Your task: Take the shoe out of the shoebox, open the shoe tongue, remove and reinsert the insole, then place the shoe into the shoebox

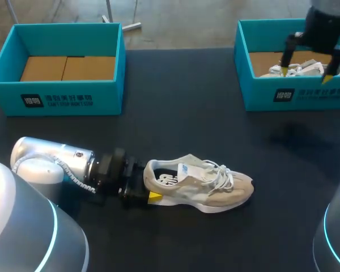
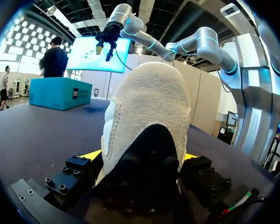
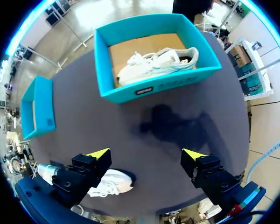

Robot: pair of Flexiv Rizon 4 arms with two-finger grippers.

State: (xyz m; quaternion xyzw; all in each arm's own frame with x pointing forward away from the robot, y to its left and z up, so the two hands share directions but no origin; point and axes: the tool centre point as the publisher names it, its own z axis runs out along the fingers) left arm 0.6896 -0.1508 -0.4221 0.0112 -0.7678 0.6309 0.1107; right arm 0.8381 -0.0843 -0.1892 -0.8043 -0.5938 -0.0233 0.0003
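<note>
Suede and mesh in pale beige, the beige shoe [image 1: 198, 184] rests on its sole on the black table [image 1: 175, 113], outside both boxes, with its heel turned to the left pincer [image 2: 140, 156]. That pincer grips the heel. One yellow-tipped finger sits on each side of it, set fairly narrow, and both seem to press the suede, though the bulk of the heel hides the contact itself. The toe points straight away ahead of the fingers, and the laces lie loose on top. Off to one side of this pincer stands the left shoebox [image 1: 56, 99], which is teal and shows a brown cardboard floor.

The right pincer [image 3: 146, 154] hangs high above the table, its fingers spread wide and empty. Ahead of it sits the right shoebox [image 3: 158, 86], also teal, with a white shoe [image 3: 156, 63] lying lengthwise inside. Under the pincer is dark tabletop crossed by the arm's shadow. The beige shoe shows far below, beside one finger.
</note>
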